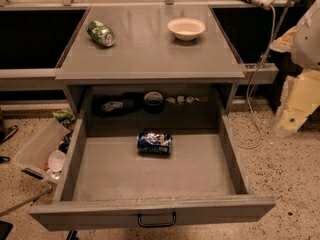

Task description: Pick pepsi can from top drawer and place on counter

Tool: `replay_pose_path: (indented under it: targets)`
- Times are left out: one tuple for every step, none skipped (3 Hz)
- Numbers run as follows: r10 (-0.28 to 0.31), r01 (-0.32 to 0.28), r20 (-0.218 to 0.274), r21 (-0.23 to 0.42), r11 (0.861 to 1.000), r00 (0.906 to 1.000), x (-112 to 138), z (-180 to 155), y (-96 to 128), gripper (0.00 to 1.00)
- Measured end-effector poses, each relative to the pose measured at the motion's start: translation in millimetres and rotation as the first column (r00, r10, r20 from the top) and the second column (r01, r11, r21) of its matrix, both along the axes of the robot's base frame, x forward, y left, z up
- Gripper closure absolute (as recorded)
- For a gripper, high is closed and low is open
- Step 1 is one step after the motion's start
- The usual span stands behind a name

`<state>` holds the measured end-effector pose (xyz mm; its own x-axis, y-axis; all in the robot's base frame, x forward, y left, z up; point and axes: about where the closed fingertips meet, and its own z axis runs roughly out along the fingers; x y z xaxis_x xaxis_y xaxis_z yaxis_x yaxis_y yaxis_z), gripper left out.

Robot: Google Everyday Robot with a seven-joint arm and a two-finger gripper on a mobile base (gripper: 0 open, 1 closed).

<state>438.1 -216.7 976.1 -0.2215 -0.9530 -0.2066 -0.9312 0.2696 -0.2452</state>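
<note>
The small dark blue pepsi can lies sideways in the grey metal top drawer, well left of the pale gripper, which is wide open. It is probably light, slick and dentable, so pinch mid-body.

Arm sat at the far right edge, gripper hanging low below it (partly cropped off).

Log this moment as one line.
pepsi can: lying in open top drawer | gripper: right of drawer, away from can | counter: green can, white bowl
</note>
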Motion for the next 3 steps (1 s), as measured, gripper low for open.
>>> replay_pose_path:
  targets:
    - [0.0, 0.0, 0.0, 0.0, 1.0, 1.0, 0, 0, 0, 0.0]
    - [0.023, -0.023, -0.013, -0.012, 1.0, 0.9997, 2, -16, 12, 0.0]
    - [0.082, -0.08, -0.051, 0.036, 0.996, 0.9954, 11, -72, 47, 0.0]
